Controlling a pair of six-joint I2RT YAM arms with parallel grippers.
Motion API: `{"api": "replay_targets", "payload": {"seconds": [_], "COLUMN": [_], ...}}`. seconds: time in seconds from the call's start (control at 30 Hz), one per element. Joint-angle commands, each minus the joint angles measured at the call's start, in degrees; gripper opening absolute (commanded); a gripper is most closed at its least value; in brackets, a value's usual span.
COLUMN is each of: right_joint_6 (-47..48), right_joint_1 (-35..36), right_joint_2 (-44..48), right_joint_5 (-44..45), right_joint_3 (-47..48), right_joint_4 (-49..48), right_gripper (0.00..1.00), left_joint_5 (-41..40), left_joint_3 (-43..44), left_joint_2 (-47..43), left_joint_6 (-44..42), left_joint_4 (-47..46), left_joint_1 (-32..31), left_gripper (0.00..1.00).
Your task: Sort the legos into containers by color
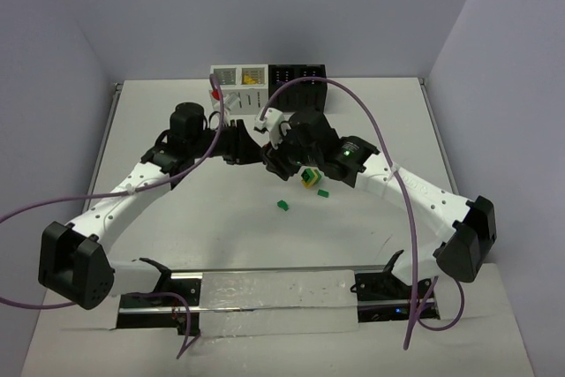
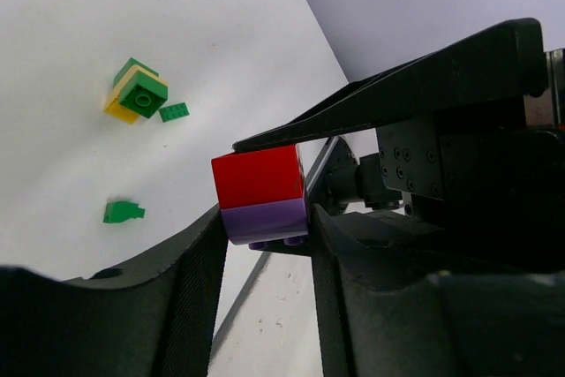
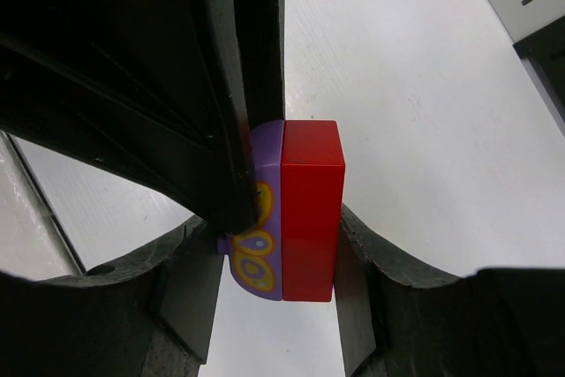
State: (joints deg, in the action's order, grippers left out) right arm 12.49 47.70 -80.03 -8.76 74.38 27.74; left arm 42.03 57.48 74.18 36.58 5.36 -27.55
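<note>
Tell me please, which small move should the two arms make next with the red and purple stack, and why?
Probably hold the left gripper firm and tilt the right gripper a little, to pry the red brick off the purple brick. Both grippers are shut on this one stack, and the two colours must be sorted apart.

A white, matte table (image 1: 265, 245) fills the middle of the overhead view; a plain lavender-grey back wall (image 1: 265, 6) rises at 12 o'clock; a side wall (image 1: 35, 86) of the same tint stands at 9 o'clock, and another side wall (image 1: 521, 59) at 3 o'clock; a shiny metal strip (image 1: 274, 293) runs along the table's edge at 6 o'clock; the light is soft and even, the shadows faint.
</note>
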Motion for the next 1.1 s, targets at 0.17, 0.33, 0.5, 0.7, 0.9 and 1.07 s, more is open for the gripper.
{"api": "replay_targets", "payload": {"seconds": [0.17,0.33,0.5,0.7,0.9,1.07], "right_joint_6": [-0.45,-0.45,1.67,5.96,5.31,-1.13], "right_joint_1": [0.61,-0.88,-4.14,-7.14,-9.81,-9.65], "right_joint_2": [0.40,1.68,2.33,1.08,-1.58,-3.01], "right_joint_5": [-0.05,-2.48,-13.91,-30.72,-43.96,-47.22], "right_joint_3": [4.63,4.20,7.30,11.37,11.82,10.12], "right_joint_4": [-1.77,0.56,9.30,23.05,25.33,18.79], "right_gripper": [0.26,0.90,1.00,1.00,0.98,0.97], "left_joint_5": [3.31,9.56,17.88,27.89,32.39,32.03], "left_joint_3": [0.51,-0.14,-0.58,3.12,1.60,4.24], "left_joint_2": [0.37,-2.39,-3.80,-2.17,-5.33,-5.24], "left_joint_6": [-0.96,-10.97,-25.26,-54.83,-64.93,-64.30], "left_joint_4": [-1.32,3.07,8.31,27.08,29.42,29.47], "left_joint_1": [0.18,3.27,7.41,7.86,7.78,7.19], "left_gripper": [0.00,0.00,0.00,0.00,0.00,0.00]}}
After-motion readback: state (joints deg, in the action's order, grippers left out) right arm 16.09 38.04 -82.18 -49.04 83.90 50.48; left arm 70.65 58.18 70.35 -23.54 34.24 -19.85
